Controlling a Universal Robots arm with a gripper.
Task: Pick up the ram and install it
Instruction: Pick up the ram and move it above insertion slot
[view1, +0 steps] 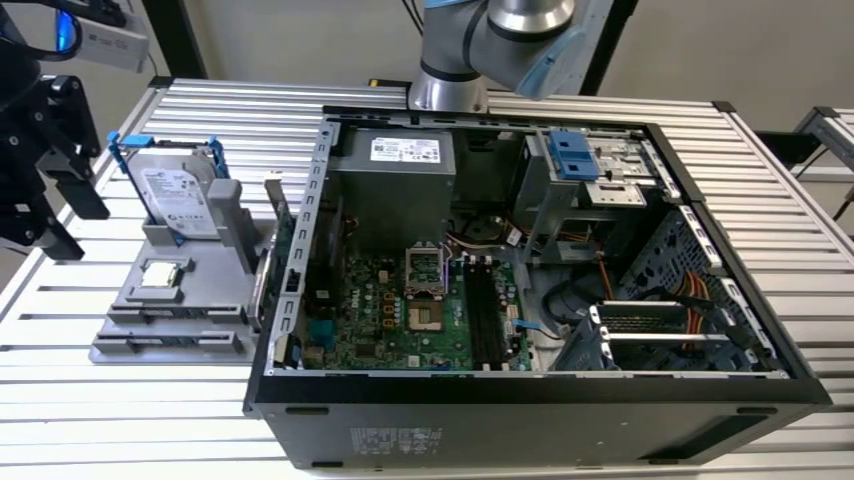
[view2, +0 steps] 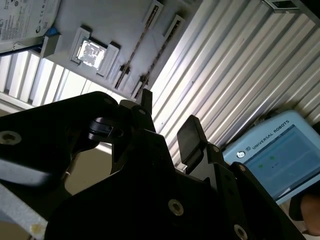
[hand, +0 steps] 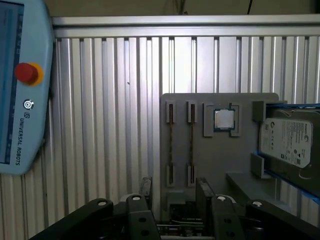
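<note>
Pincer (hand: 174, 186) apart, empty, I hang over the holder (hand: 220, 155), where the ram (hand: 192, 140) stands on edge for gripping.

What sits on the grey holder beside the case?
On the grey holder: a silver hard drive standing on edge and a square processor chip in a recess. Whether its two long slots hold anything is unclear.

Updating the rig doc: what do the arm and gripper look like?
Arm: silver-grey tubes and joints, with a light blue cap. Gripper: matte black, an angular linkage body with visible screws and two flat black fingers.
</note>
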